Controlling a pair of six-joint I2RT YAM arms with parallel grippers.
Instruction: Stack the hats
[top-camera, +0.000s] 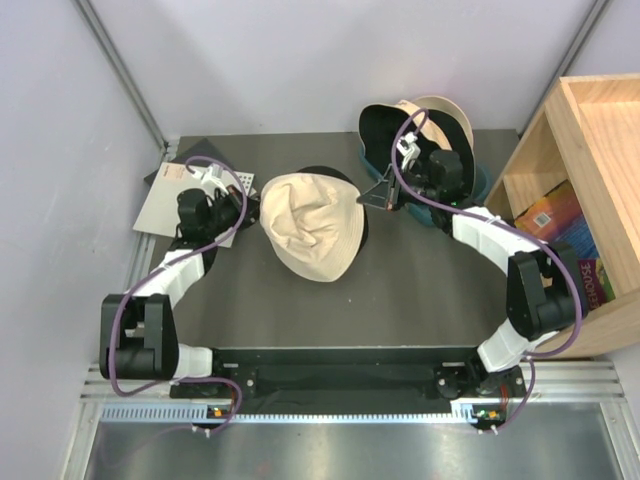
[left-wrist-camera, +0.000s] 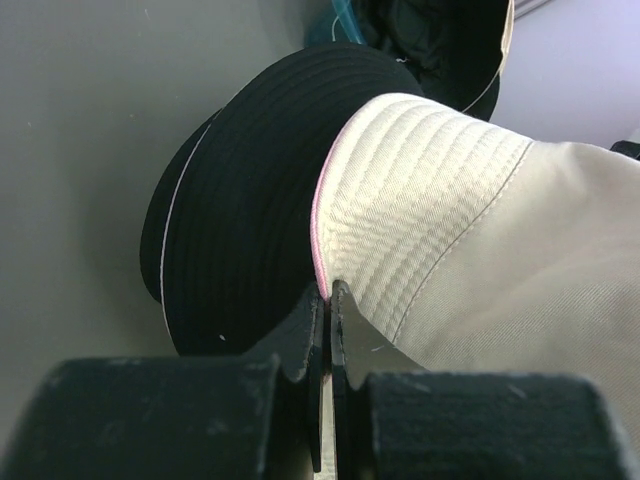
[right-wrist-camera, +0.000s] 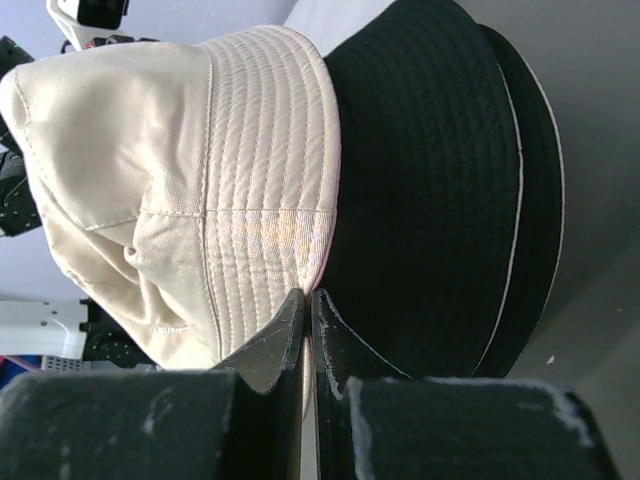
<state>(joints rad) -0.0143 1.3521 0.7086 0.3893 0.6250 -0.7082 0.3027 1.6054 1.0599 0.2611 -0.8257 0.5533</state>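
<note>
A beige hat (top-camera: 312, 225) with a pink-edged brim lies over a black hat (top-camera: 325, 173) in the middle of the table. My left gripper (top-camera: 252, 205) is shut on the beige hat's left brim edge. My right gripper (top-camera: 372, 197) is shut on its right brim edge. The left wrist view shows the shut left gripper (left-wrist-camera: 329, 290) pinching the beige hat (left-wrist-camera: 450, 220), with the black hat (left-wrist-camera: 250, 200) beneath. The right wrist view shows the same for the right gripper (right-wrist-camera: 308, 295), the beige hat (right-wrist-camera: 200, 170) and the black hat (right-wrist-camera: 430, 180). A cream, black-lined hat (top-camera: 440, 112) sits at the back.
The teal tub (top-camera: 482, 180) holds the black-lined hat behind my right gripper. A wooden shelf (top-camera: 590, 120) with a colourful book (top-camera: 565, 230) stands at the right. Flat papers (top-camera: 165, 200) lie at the left by the wall.
</note>
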